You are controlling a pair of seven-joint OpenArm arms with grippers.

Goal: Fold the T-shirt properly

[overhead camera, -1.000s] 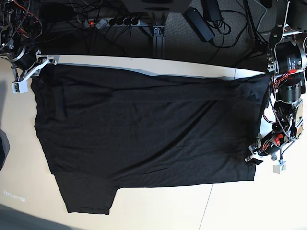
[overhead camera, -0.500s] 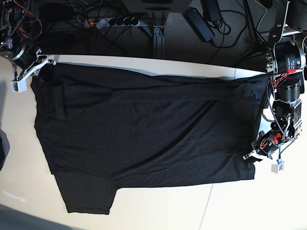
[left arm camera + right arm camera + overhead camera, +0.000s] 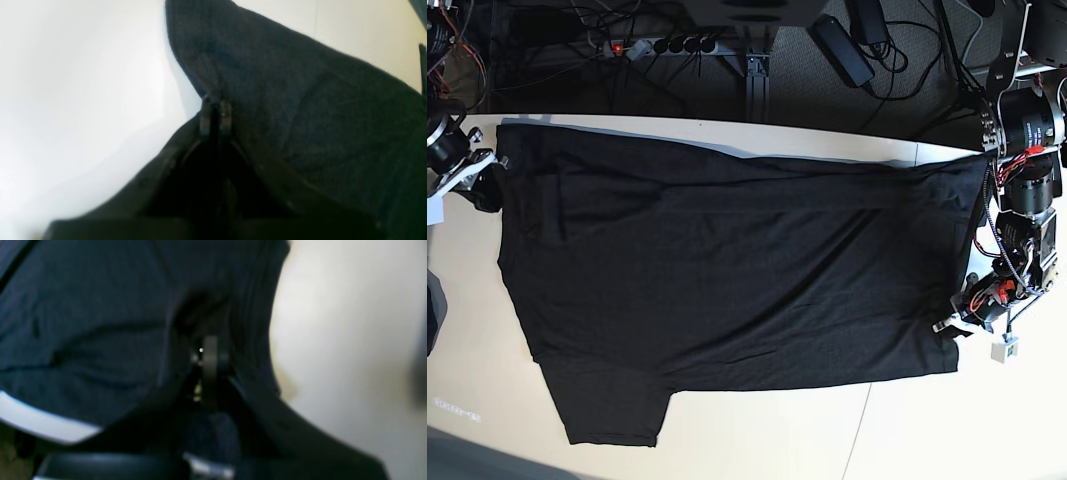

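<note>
While spread flat for folding: T-shirt (image 3: 727, 270) on table (image 3: 927, 430) | left gripper (image 3: 215, 115) clamps hem corner | right gripper (image 3: 208, 356) moves empty above far corner.

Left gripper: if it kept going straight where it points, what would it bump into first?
The left gripper is already shut on the edge of the black knit T-shirt, so cloth comes first. Beyond the pinched fold lies the pale table, though depth is hard to judge.

T-shirt (image 3: 727, 270): plain black | table (image 3: 947, 430): cream-white | tool fingers (image 3: 225, 115): black
</note>
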